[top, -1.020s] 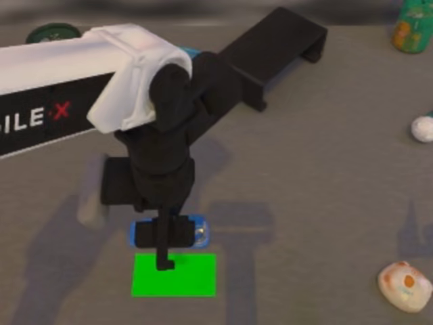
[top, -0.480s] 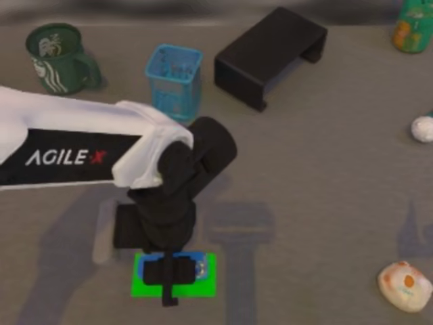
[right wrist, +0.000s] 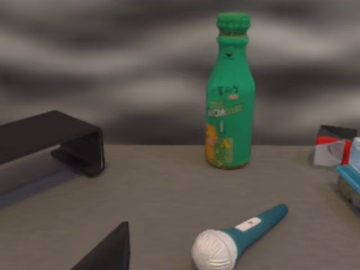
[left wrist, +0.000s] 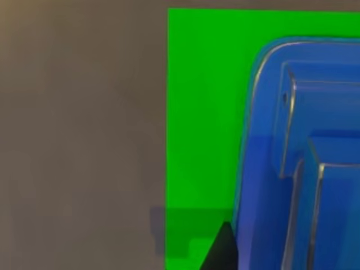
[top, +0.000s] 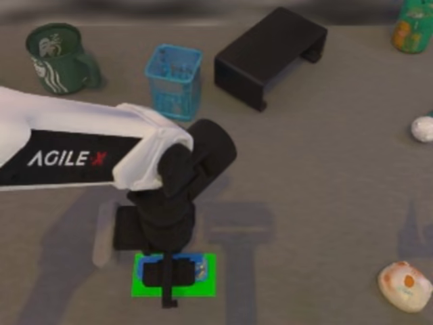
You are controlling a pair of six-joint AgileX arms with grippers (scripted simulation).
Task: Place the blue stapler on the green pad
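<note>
The blue stapler lies lengthwise over the green pad near the table's front, left of centre. My left gripper reaches down over it and hides its middle. In the left wrist view the blue stapler fills one side above the green pad. A dark fingertip presses against its edge, so my left gripper is shut on the stapler. Whether the stapler touches the pad I cannot tell. My right gripper is out of the top view, parked and open, one fingertip showing.
At the back stand a dark green mug, a light-blue mesh basket and a black stand. A green bottle and a microphone are at the right, a white-orange object at the front right.
My left arm carried the stapler from just behind the pad forward onto it and came lower. Over the last half second it hardly moved.
</note>
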